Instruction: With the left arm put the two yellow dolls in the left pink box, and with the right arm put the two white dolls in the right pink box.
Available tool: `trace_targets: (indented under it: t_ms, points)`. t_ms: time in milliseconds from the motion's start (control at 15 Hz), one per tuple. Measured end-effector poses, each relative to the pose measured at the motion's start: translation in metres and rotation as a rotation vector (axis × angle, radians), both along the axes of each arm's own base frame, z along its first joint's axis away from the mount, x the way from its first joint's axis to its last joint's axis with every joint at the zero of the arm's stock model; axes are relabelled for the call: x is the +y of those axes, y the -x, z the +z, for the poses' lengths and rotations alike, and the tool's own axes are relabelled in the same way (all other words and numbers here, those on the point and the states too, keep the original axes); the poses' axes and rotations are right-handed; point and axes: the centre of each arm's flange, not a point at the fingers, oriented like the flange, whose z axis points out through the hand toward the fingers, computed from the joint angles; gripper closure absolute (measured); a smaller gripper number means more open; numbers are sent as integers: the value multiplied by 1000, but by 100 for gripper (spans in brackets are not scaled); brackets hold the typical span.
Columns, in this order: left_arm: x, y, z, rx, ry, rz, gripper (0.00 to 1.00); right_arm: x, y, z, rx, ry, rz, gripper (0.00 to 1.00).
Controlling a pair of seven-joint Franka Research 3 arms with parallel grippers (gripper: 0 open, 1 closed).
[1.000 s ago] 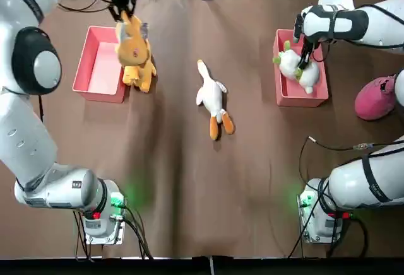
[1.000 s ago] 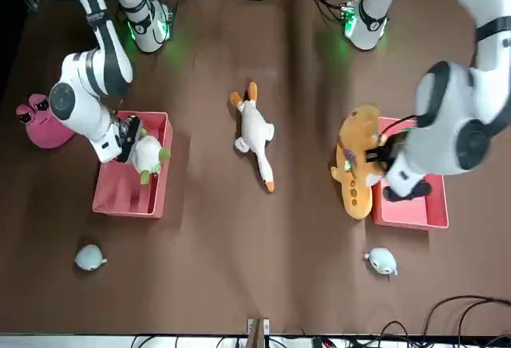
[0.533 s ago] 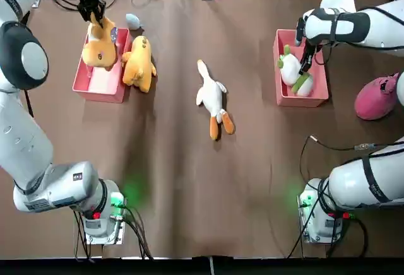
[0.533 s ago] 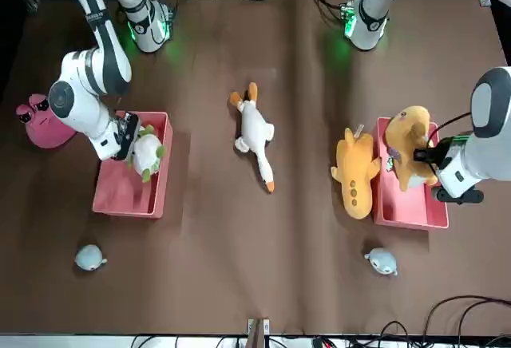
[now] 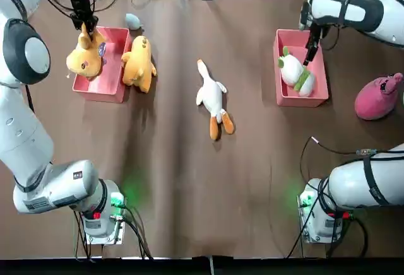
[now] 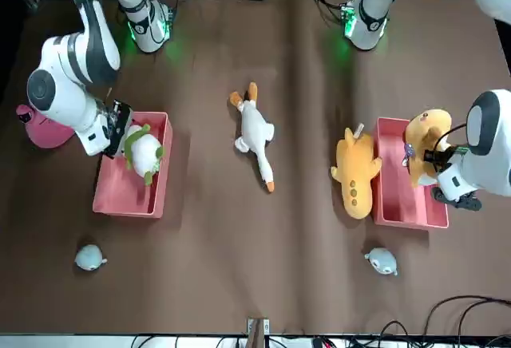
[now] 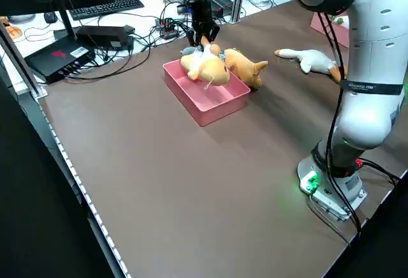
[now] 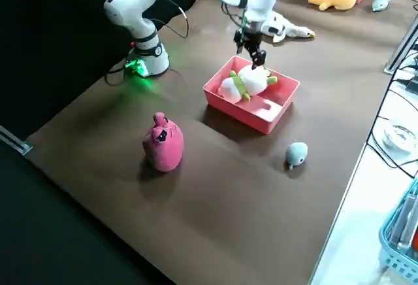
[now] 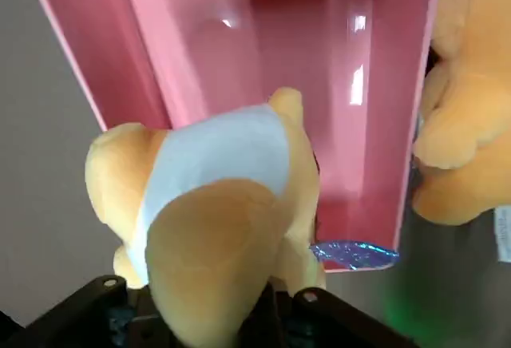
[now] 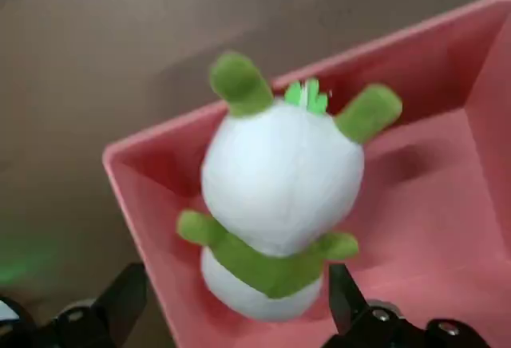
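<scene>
My left pincer (image 5: 90,30) grips a yellow doll (image 5: 86,55) above the left pink box (image 5: 118,97), overhanging its outer side; released here, it could tumble outside. My right pincer (image 10: 243,304) is open over the white-and-green doll (image 10: 281,176) in the right pink box (image 10: 479,136); dipping could snag it. The second yellow doll (image 5: 139,65) lies beside the left box, the long-necked white doll (image 5: 211,96) mid-table.

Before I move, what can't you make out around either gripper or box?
- Left gripper's fingertips, over the left box: left wrist view, the held yellow doll covers them.
- Other yellow doll: left wrist view, cut off by the edge.
- Right box, under the open right gripper: right wrist view, cut off by the edge.
- Pink toy: front view, right arm hides part.
</scene>
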Motion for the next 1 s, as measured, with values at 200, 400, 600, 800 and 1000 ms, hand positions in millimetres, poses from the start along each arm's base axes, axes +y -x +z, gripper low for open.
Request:
trace_targets:
  t_ms: [200,400,600,800,1000]
  points:
    - [6,-4,-24,21,19,-66,92,68,4,17,-3,29,-79,0]
    - [14,-12,-55,21,28,-116,92,159,28,19,-40,56,-186,0]
    - [21,-13,-81,38,44,-116,92,233,60,18,-71,68,-316,0]
    - [19,-15,-98,42,53,-121,90,294,88,1,-100,56,-478,0]
    - [17,-15,-104,45,53,-117,71,374,122,-50,-116,14,-676,0]
